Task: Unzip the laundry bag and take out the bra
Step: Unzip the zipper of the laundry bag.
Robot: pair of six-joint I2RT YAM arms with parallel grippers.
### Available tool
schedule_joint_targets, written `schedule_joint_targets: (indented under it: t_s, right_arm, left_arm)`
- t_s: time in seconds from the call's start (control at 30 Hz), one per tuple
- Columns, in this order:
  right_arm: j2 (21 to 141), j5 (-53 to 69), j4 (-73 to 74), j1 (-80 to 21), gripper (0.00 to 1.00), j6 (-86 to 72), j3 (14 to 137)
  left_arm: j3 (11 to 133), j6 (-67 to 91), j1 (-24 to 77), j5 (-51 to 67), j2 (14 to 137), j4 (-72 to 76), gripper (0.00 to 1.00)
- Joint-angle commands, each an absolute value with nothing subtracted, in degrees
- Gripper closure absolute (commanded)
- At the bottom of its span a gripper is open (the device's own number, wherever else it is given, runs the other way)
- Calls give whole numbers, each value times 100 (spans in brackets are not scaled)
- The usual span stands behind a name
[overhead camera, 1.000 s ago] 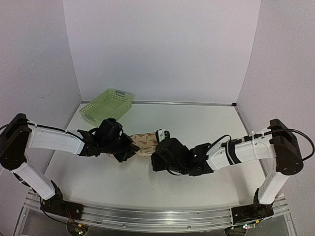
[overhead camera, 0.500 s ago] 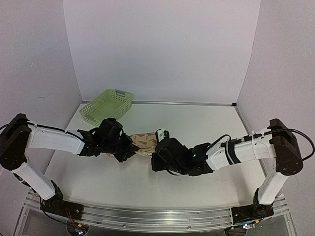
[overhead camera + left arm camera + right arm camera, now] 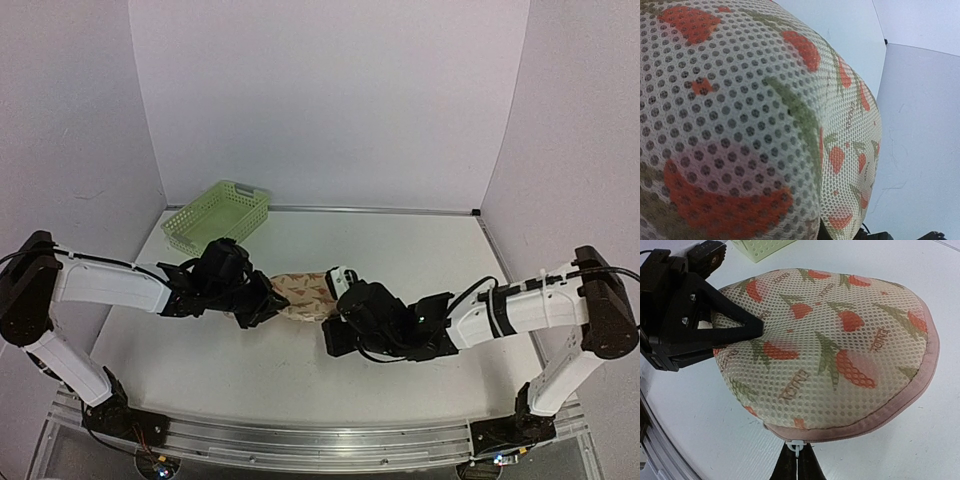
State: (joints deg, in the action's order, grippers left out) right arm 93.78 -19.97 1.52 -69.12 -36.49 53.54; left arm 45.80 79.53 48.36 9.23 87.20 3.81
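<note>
The laundry bag (image 3: pixel 305 293) is held up off the table between the two arms, a domed beige mesh case with orange-red and green motifs (image 3: pixel 840 340) and a pink zip edge. My left gripper (image 3: pixel 262 303) is shut on the bag's left end, one black finger (image 3: pixel 740 325) lying over the mesh. In the left wrist view the bag's mesh (image 3: pixel 740 125) fills almost everything and hides the fingers. My right gripper (image 3: pixel 798 456) is shut on the white zip pull (image 3: pixel 798 446) at the bag's near edge. The bra is hidden.
A light green lattice basket (image 3: pixel 216 217) stands at the back left of the table, its corner showing in the right wrist view (image 3: pixel 765 246). White walls close off the back and both sides.
My right gripper has shut on the zip pull and moved to the right, and more of the bag now shows between the arms. The left arm has held still.
</note>
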Motion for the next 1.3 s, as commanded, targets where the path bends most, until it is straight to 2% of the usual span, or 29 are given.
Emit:
schedule_joint_targets:
  t_s: [0.0,0.3,0.6,0.9,1.07,1.27]
  right_arm:
    - [8835,-1840,305,-6761,100,-3301,5025]
    - [8293,-1256,582,-6322,100,-2901,4405]
    - [7877,-855,675,-6071,100,-2935,3735]
    - [7251,-1496,878,-6057,100,-3603,2914]
    - [6884,-1766,1017,-6023,100,-3968,2530]
    - [6708,-1503,988,-6020,100,-3922,2424]
  left_arm:
    - [4908,7279,4799,1145,8737,677,100]
    - [5241,6001,4825,1518,8918,677,100]
    - [6150,4720,4867,2302,9808,538,100]
    - [7196,3405,4878,2597,10595,-403,100]
    - [7386,2802,4873,2758,10682,-704,100]
    - [7387,2155,4870,3162,10708,-808,100]
